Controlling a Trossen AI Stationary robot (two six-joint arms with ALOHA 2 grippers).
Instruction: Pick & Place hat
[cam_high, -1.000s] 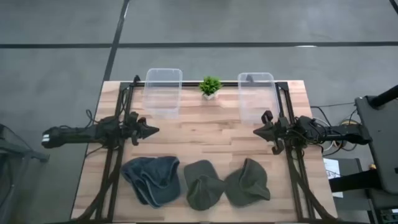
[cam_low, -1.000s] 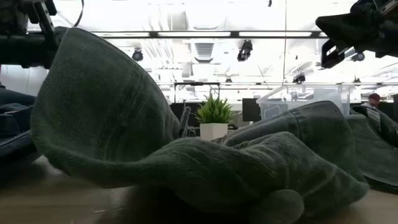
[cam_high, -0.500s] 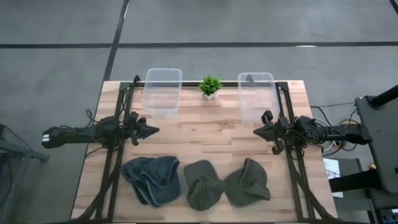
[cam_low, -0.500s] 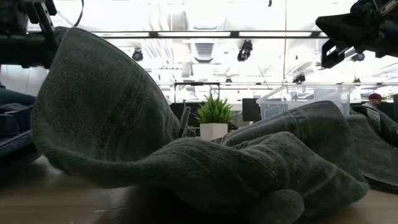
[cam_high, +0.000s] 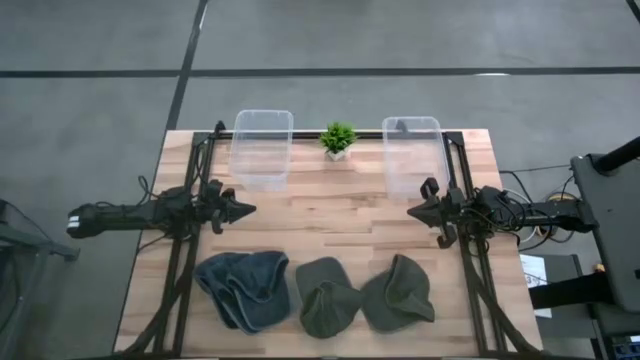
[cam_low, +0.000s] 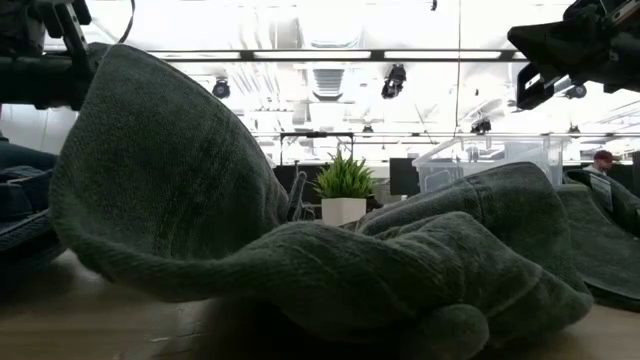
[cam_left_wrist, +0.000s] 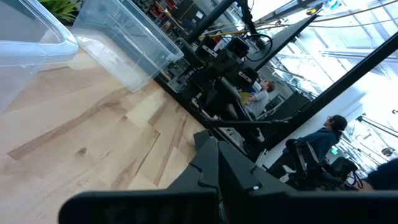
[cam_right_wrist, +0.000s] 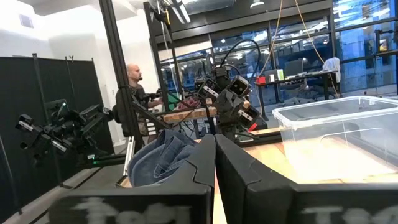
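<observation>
Three soft hats lie in a row near the table's near edge: a blue-grey one (cam_high: 244, 287) on the left, a dark grey-green one (cam_high: 325, 295) in the middle and a grey-green one (cam_high: 399, 293) on the right. The middle hat (cam_low: 300, 250) fills the low view. My left gripper (cam_high: 248, 210) hovers shut above the table's left side, pointing right. My right gripper (cam_high: 411, 212) hovers shut on the right side, pointing left. Both stand well clear of the hats, farther from the near edge.
Two clear plastic bins (cam_high: 262, 146) (cam_high: 411, 152) stand at the far edge, with a small potted plant (cam_high: 338, 139) between them. Bare wood lies between the grippers. People show in the room beyond the table in both wrist views.
</observation>
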